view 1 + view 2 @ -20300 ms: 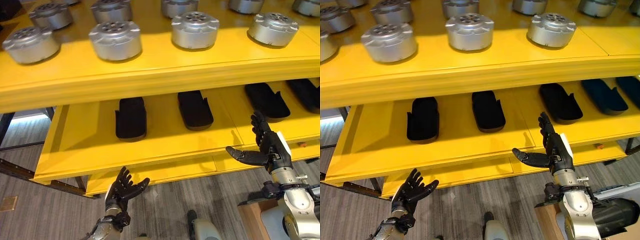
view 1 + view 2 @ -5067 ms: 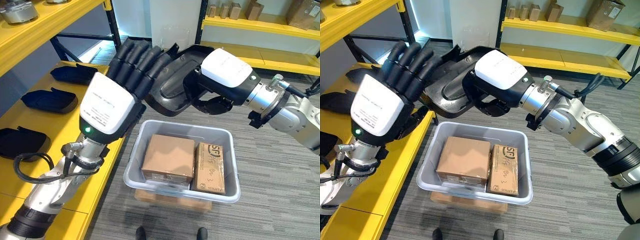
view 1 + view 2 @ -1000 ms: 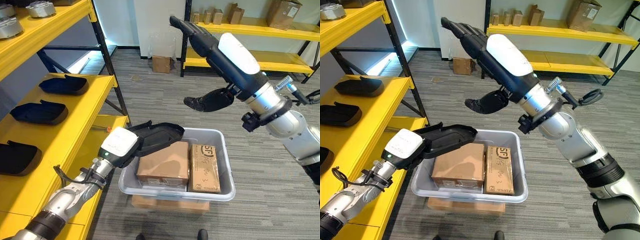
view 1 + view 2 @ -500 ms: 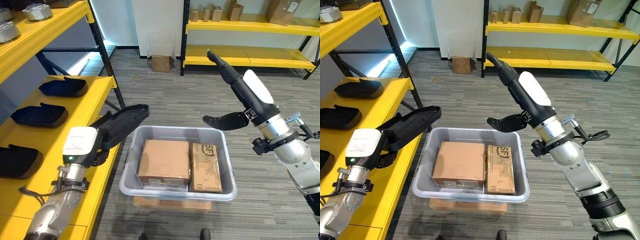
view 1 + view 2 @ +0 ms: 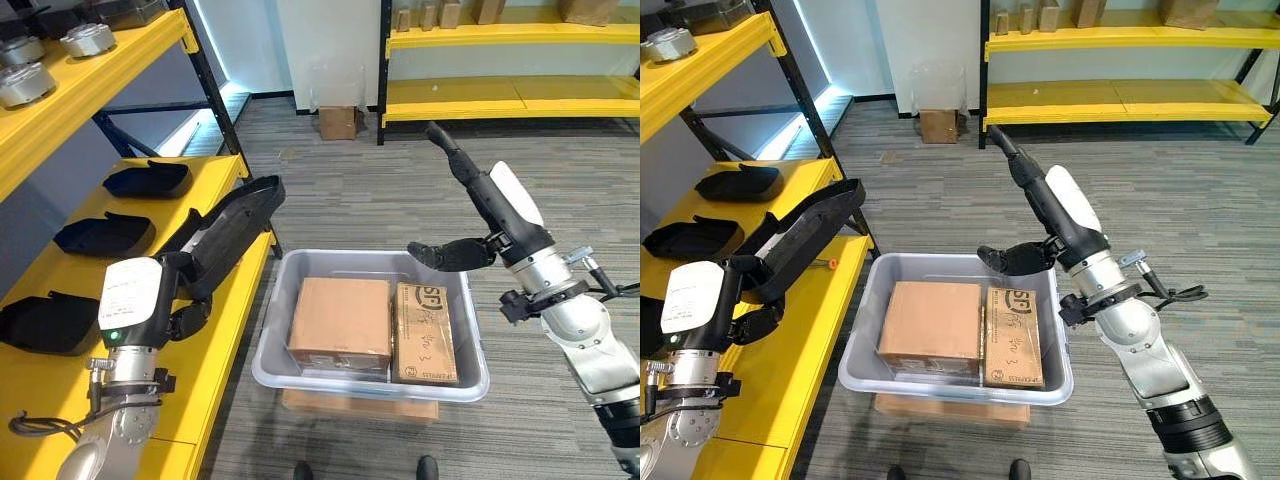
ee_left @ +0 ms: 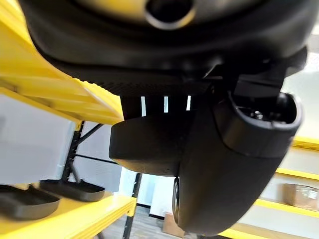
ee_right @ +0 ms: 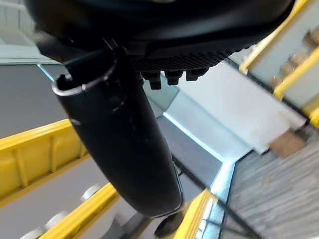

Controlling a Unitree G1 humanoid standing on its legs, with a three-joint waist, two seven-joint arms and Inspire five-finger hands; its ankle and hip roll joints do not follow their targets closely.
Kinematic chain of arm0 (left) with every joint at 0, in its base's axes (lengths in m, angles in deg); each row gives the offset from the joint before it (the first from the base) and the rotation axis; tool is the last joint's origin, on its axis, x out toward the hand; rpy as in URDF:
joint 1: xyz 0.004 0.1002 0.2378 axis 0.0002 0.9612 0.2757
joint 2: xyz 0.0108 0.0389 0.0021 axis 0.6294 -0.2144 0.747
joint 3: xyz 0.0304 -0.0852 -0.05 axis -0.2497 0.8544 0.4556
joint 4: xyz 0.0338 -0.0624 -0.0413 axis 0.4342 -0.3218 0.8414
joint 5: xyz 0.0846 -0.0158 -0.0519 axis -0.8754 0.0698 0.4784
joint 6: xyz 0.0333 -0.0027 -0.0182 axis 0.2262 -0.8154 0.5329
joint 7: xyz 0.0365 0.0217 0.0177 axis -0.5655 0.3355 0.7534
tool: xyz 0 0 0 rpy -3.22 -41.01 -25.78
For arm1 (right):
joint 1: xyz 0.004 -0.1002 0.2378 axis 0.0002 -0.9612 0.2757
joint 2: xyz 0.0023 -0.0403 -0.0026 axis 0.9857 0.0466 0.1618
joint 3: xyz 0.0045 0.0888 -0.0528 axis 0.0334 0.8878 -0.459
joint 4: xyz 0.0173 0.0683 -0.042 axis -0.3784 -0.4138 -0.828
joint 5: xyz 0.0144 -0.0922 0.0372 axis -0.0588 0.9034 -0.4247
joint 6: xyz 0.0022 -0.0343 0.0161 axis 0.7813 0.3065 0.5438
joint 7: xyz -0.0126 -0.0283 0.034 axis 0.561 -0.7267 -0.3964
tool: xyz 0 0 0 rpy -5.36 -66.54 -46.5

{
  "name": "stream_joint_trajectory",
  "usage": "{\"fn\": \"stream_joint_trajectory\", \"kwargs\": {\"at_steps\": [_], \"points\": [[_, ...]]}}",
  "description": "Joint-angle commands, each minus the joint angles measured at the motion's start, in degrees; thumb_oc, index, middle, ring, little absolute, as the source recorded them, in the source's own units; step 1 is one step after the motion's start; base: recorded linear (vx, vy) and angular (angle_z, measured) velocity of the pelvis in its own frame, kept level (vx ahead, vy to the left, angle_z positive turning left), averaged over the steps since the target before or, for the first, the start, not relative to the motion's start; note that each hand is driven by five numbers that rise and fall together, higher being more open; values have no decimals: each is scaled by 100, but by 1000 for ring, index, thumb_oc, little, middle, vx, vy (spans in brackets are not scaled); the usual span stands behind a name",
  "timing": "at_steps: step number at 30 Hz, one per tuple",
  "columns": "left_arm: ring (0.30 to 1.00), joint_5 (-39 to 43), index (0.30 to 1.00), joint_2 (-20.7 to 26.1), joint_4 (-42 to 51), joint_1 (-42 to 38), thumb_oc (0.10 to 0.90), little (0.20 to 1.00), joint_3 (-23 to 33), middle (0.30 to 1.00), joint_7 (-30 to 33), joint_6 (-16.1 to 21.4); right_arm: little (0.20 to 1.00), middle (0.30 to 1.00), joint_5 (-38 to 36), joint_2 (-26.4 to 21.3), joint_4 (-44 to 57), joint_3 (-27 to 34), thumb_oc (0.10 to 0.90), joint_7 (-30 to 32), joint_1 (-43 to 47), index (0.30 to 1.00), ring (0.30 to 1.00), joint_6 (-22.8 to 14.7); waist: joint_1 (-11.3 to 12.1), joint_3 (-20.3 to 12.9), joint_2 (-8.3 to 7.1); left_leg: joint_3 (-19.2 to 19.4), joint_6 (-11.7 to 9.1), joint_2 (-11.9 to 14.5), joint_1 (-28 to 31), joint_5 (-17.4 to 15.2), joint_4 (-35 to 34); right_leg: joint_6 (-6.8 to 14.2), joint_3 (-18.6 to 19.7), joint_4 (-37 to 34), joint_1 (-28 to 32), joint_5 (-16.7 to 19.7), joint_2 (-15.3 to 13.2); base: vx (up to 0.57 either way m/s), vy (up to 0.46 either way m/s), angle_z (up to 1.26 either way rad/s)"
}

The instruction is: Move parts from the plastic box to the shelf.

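- My left hand (image 5: 150, 300) is closing its fingers and thumb around a long black part (image 5: 232, 226), which is pointing up and away from my palm.
- Just beside this hand, on its outer side, the yellow shelf (image 5: 215, 345) is carrying three more black parts (image 5: 103, 234).
- My right hand (image 5: 490, 215) is hovering with fingers straight and spread, holding nothing.
- Below it, the grey plastic box (image 5: 300, 372) is holding two cardboard boxes (image 5: 343, 320).
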Motion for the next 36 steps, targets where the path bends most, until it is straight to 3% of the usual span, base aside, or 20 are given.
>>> {"fn": "stream_joint_trajectory", "kwargs": {"at_steps": [1, 4, 5, 6, 7, 9, 11, 13, 14, 15, 17, 19, 23, 31, 36], "points": [[300, 407, 300, 410, 696, -608, 400, 300, 931, 300, 816, 83, 1000, 1000, -369, 88, 157, -178, 900, 439, 1375, 1000, 1000, -466, 430, 200, -229, -825, -718, 561, -305, 1143, -234, -288, -291, 713, -216, -999, 247, -197, -181, 4], [300, 408, 300, 398, 652, -776, 400, 300, 828, 300, 798, 60, 1000, 1000, -278, -51, 169, -104, 900, 514, 1383, 1000, 1000, -470, 465, 213, -289, -692, -702, 388, -651, 1367, -237, -311, -668, 513, -277, -867, 124, -217, -169, 60], [300, 405, 300, 408, 631, -884, 400, 300, 730, 300, 772, 53, 1000, 1000, -251, -63, 179, -68, 900, 541, 1315, 1000, 1000, -468, 428, 188, -368, -475, -633, 303, -622, 1204, -169, -310, -840, 402, -283, -841, 58, -225, -270, 115], [300, 387, 300, 386, 647, -962, 400, 300, 617, 300, 726, 89, 1000, 1000, -128, -71, 205, -10, 900, 613, 1214, 1000, 1000, -483, 363, 136, -452, -289, -482, 193, -550, 706, 281, -327, -1118, 244, -336, -733, -2, -208, -273, 132], [300, 386, 300, 389, 649, -962, 400, 300, 611, 300, 724, 88, 1000, 1000, -122, -69, 210, -3, 900, 617, 1201, 1000, 1000, -483, 349, 129, -450, -315, -476, 191, -581, 671, 331, -320, -1140, 228, -322, -728, -3, -173, -216, 197], [300, 384, 300, 272, 705, -1081, 400, 300, 527, 300, 687, 152, 1000, 1000, -83, -30, 352, 136, 900, 592, 1003, 1000, 1000, -514, 160, 17, -494, -122, -497, 272, -87, 61, 1128, -365, -1429, 167, -315, -709, -99, -62, -68, 206], [300, 371, 300, 222, 707, -1067, 400, 300, 501, 300, 658, 155, 1000, 1000, -62, -11, 396, 251, 900, 578, 820, 1000, 1000, -512, 71, -30, -454, -76, -516, 321, 184, -49, 1117, -368, -1613, 190, -277, -732, -109, -39, 12, 107], [300, 393, 300, 149, 720, -1203, 400, 300, 384, 300, 612, 124, 1000, 1000, -49, 56, 436, 542, 900, 569, 442, 1000, 1000, -490, -217, -144, -359, 298, -624, 583, 802, 10, 1100, -365, -2072, 453, -376, -705, -282, -114, 127, 142], [300, 392, 300, 149, 724, -1205, 400, 300, 367, 300, 609, 120, 1000, 1000, -46, 53, 454, 564, 900, 566, 409, 1000, 1000, -488, -222, -145, -350, 285, -628, 587, 827, 26, 1059, -355, -2093, 484, -367, -724, -289, -142, 224, 130], [300, 345, 300, 135, 771, -1254, 400, 300, 324, 300, 587, 152, 1000, 1000, -27, 72, 436, 747, 900, 629, 248, 1000, 1000, -474, -302, -166, -263, 360, -632, 516, 827, -149, 779, -248, -2311, 683, -406, -646, -473, -59, 164, 127], [300, 327, 300, 138, 795, -1259, 400, 300, 308, 300, 558, 141, 1000, 1000, -9, 102, 480, 898, 900, 651, 88, 1000, 1000, -460, -343, -211, -250, 617, -533, 457, 744, -584, 564, -173, -2440, 869, -343, -590, -706, -33, 250, 110], [300, 311, 300, 164, 869, -1175, 400, 300, 303, 300, 499, 154, 1000, 1000, -2, 166, 505, 953, 900, 619, -33, 1000, 1000, -423, -274, -173, -289, 635, -431, 305, 702, -923, 531, -95, -2422, 970, -285, -529, -868, -4, 219, 59], [300, 268, 300, 319, 958, -1134, 400, 300, 362, 300, 497, 159, 1000, 1000, 23, 315, 508, 982, 900, 588, -93, 1000, 1000, -407, -54, -40, -453, 615, -334, 48, 455, -1113, 726, 161, -2542, 747, -108, -67, -1204, -84, 204, 14], [300, 148, 300, 336, 991, -996, 400, 300, 555, 300, 550, 75, 1000, 1000, 73, 523, 366, 773, 900, 509, 30, 1000, 1000, -353, 272, -43, -737, 369, -154, -356, 324, -1302, 722, 398, -2788, 476, 181, 332, -1467, -32, 135, 26], [300, 85, 300, 340, 1106, -958, 400, 300, 648, 300, 603, 62, 1000, 1000, 38, 581, 329, 714, 900, 500, 151, 1000, 1000, -352, 482, -32, -912, 105, -31, -523, 88, -1594, 1222, 525, -2911, 437, 330, 542, -1672, -29, 130, 36]]}}
